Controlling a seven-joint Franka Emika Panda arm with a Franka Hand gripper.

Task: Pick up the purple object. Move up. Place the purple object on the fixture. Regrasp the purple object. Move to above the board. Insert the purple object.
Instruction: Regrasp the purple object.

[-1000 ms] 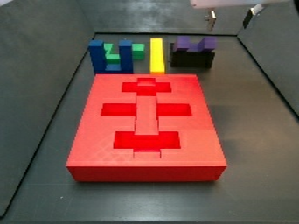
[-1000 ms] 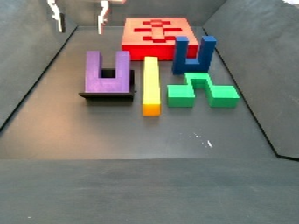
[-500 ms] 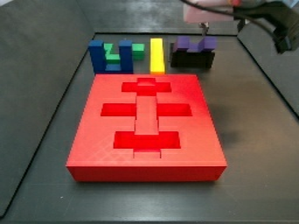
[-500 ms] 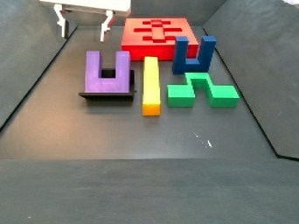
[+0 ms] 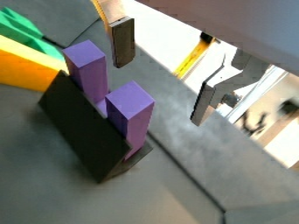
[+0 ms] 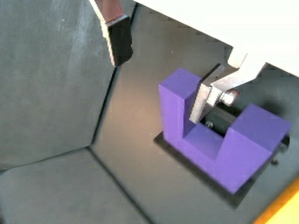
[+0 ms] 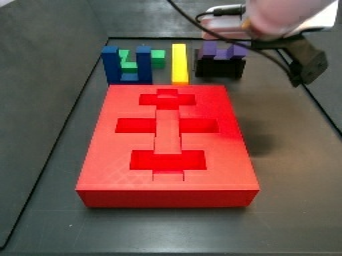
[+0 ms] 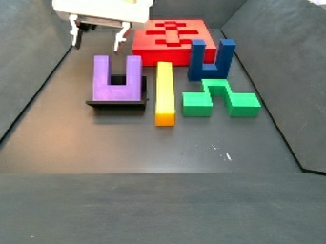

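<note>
The purple object (image 8: 116, 80) stands upright, prongs up, on the black fixture (image 8: 117, 103) at the left of the floor. In a side view it (image 7: 223, 50) sits on the fixture (image 7: 222, 69) at the back right. My gripper (image 8: 99, 38) hangs open above and just behind it, nothing between its fingers. In both wrist views the purple object (image 5: 128, 108) (image 6: 218, 133) lies below the open gripper (image 5: 166, 68) (image 6: 167, 66). One finger (image 6: 215, 93) is over the gap between the prongs, the other finger (image 6: 119, 40) well off to the side. The red board (image 7: 167, 140) lies apart from them.
A yellow bar (image 8: 165, 92), a green block (image 8: 219, 98) and a blue U-shaped block (image 8: 213, 59) lie beside the fixture. Dark sloping walls (image 8: 38, 86) close in the floor on both sides. A black cable (image 7: 305, 60) loops down from the wrist.
The gripper has come down and forward from the top edge of the side views toward the purple object. The blocks have not moved.
</note>
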